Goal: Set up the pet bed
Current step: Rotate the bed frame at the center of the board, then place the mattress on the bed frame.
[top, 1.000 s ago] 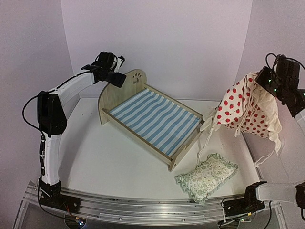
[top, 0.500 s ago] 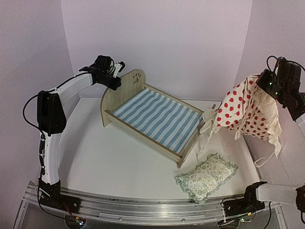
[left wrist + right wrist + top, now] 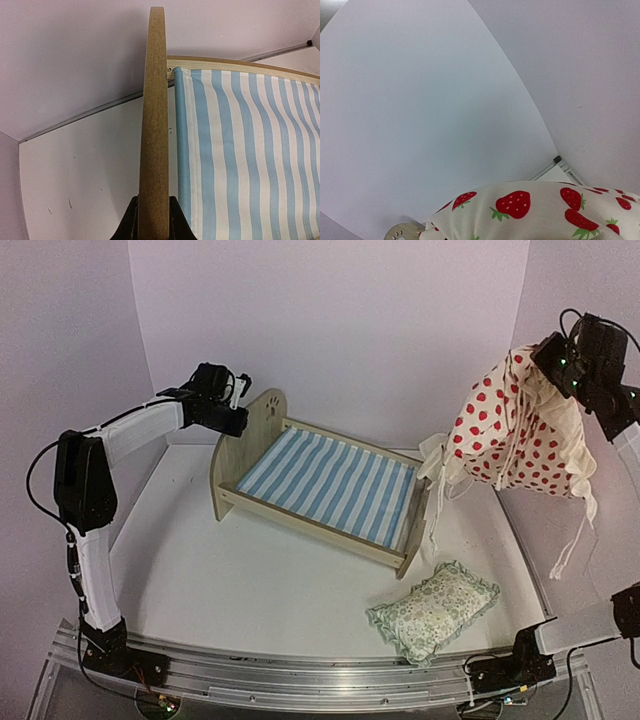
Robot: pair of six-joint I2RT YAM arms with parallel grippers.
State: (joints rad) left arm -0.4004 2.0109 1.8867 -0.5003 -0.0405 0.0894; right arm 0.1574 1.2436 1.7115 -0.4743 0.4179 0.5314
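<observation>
Pet bed — matt bare wood, striped cloth base; cushion — printed cloth

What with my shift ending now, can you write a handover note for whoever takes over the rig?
Left gripper: shut on the headboard of the pet bed.
Right gripper: shut on the strawberry cushion, held aloft right of the footboard.
Green pillow lies on the table near the bed.
Done: frame upright, striped base bare.
Left, likely: lay cushion in, then pillow.
</observation>
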